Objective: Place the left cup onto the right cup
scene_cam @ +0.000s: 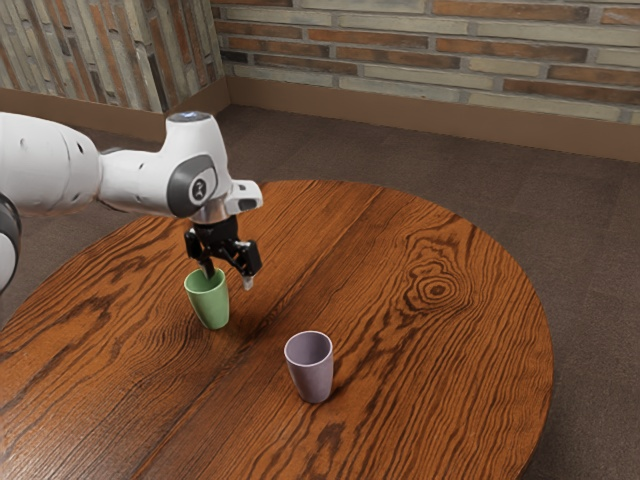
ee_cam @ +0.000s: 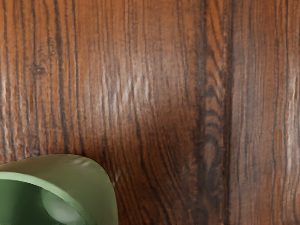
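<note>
A green cup (scene_cam: 208,298) stands upright on the round wooden table (scene_cam: 420,300), toward the exterior view's left. To its right and a little nearer the front stands a light purple cup (scene_cam: 309,365), also upright. My gripper (scene_cam: 227,278) hangs just above the green cup's rim and is open. One finger is over the cup's mouth, the other just outside its right-hand wall. Neither finger visibly presses the wall. In the wrist view the green cup (ee_cam: 70,183) lies just under the hand, rim and hollow showing.
Bare wood (ee_cam: 187,93) lies beyond the green cup. The table's edge curves round at the exterior view's right, with dark floor and a brick wall (scene_cam: 430,50) behind.
</note>
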### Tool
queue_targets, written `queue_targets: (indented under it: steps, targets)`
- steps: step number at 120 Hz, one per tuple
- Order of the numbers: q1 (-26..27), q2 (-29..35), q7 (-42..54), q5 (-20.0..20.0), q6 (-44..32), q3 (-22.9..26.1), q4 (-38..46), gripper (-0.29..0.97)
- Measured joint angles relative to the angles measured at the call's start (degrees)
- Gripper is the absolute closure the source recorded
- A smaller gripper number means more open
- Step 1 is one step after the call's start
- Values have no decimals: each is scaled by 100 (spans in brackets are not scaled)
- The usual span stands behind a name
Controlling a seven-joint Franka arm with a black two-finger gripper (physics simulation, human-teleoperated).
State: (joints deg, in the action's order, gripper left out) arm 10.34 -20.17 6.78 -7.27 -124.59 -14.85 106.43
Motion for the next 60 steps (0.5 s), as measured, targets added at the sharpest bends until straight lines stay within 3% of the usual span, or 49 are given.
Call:
queue_targets:
  steps: [60]
  targets:
    - [-54, -41, 2, -54, -322, 0, 320, 2]
